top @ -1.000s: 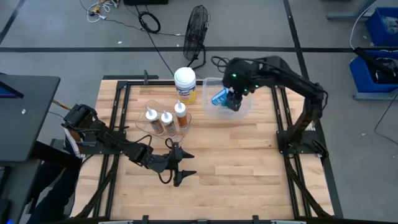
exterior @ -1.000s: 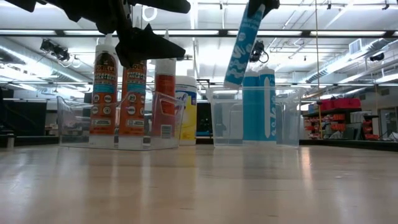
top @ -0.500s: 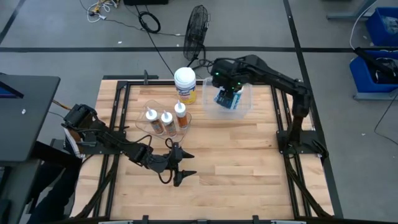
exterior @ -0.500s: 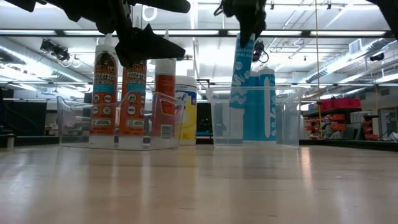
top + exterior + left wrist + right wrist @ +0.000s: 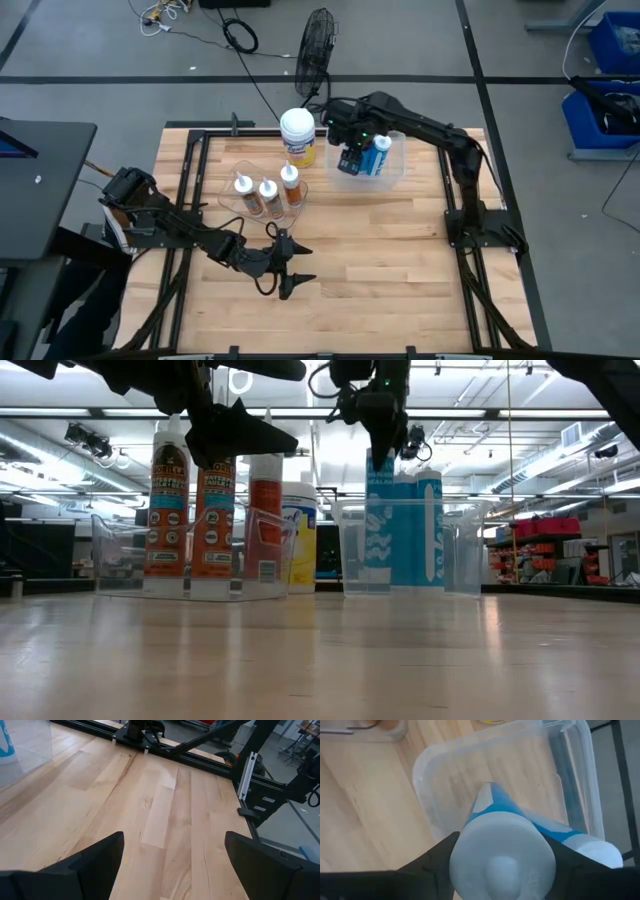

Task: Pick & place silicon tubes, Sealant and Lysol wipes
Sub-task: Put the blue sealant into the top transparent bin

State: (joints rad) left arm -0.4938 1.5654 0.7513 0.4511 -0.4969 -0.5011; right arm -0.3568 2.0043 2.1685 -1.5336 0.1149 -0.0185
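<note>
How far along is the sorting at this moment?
Done: three orange tubes stand in the left bin, two blue tubes in the right bin. In hand: the right gripper holds another blue tube upright in that bin. Left: the wipes canister stands outside both; left gripper waits open.

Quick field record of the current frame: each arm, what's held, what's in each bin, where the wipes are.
right gripper: over the clear bin at the table's far side, shut on a blue cartridge, held upright inside the bin
left gripper: fingers open, empty, hovering over bare table near the front
clear bin contents: two other blue cartridges standing beside the held one
left clear bin: three orange cartridges, upright
Lysol wipes: upright on the table behind the left clear bin, not in either bin
</note>
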